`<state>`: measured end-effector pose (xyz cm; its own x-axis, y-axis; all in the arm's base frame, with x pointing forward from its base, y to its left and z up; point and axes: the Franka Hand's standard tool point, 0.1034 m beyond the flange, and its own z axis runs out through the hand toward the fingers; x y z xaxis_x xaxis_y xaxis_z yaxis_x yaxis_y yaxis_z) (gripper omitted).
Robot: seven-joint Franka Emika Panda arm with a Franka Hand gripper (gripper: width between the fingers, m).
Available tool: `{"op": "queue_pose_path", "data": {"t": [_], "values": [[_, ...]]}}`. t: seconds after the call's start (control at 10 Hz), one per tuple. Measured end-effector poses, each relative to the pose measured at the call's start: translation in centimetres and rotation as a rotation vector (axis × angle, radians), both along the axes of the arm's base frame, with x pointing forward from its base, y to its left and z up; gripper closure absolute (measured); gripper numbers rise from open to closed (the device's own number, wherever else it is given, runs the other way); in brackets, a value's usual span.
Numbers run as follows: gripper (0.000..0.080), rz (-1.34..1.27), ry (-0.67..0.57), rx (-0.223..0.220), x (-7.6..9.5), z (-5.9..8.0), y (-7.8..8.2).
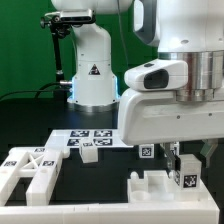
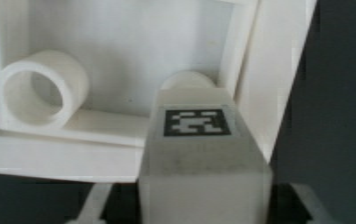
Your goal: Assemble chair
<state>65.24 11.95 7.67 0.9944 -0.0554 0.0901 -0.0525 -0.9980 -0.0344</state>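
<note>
The chair is in loose parts on the black surface. All the parts are thick, smooth, dull white plastic with small black-and-white square tags.

At the exterior view's left lies the cross-braced frame, a blocky square with an X inside. A small block sits alone, just beside the flat marker board. At the exterior view's right is a low stepped piece. A tagged post stands upright right next to it.

The big white arm hangs over that post. Its hand is low down, with a finger on each side of the post. The gap looks narrow. I cannot tell if the fingers press the post or only stand beside it.

There is bare dark surface between the frame and the stepped piece, so that spot has room. Around the post it is tight, with white walls close by.

The wrist view shows things the exterior view does not. The post has a flat top and a tag on its side. Behind it is a panel with a round ring sticking out. A dark strip runs along one side of the post. The fingers are too blurry there to make out.

Only the exterior view shows the frame, the small block and the marker board.
</note>
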Motion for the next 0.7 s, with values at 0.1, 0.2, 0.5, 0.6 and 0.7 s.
{"op": "queue_pose_path", "data": {"t": [0.1,0.2,0.5,0.6,0.7], "values": [[0.0515,-0.126,-0.004,0.015,0.0,0.0,-0.3],[0.0515,-0.264,0.0,0.027,-0.2,-0.1,-1.0],[0.0512,-0.549,0.028,-0.003,-0.4,0.0,-2.8],[0.0512,-0.595,0.027,-0.011,-0.5,0.1,-3.3],[0.0512,-0.613,0.027,-0.011,-0.5,0.1,-3.3]]}}
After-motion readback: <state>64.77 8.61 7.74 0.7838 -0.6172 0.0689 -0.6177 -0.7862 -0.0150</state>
